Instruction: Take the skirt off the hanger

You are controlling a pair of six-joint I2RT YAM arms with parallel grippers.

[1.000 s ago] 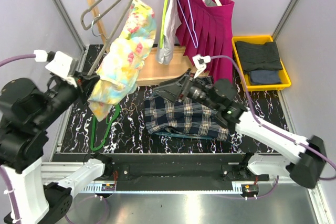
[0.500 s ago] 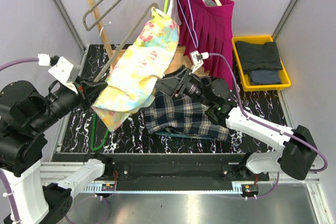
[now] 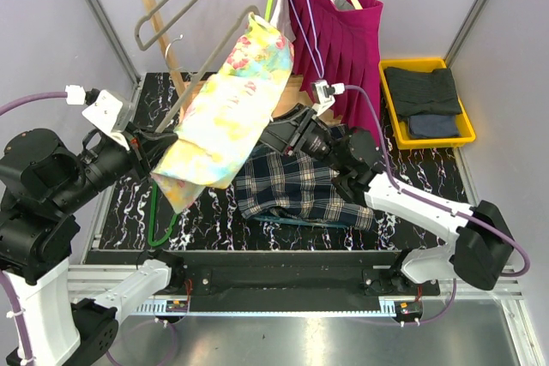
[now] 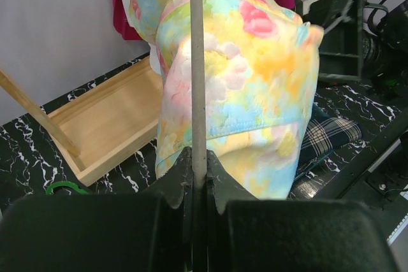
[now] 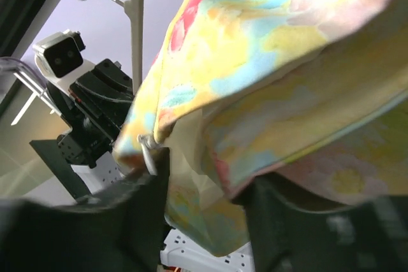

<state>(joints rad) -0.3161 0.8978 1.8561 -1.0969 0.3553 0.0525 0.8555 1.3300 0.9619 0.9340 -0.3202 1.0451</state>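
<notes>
Right hand (image 3: 280, 135): my fingertips are hidden behind the floral skirt (image 3: 225, 113).
Hanger (image 4: 196, 62): its top runs off my left wrist view.

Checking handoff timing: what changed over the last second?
The left gripper, shut on the hanger, swung the floral skirt right towards the right gripper, which rose to meet it. Its open fingers now straddle the skirt's edge. The plaid skirt, magenta skirt and yellow bin stayed put.
</notes>
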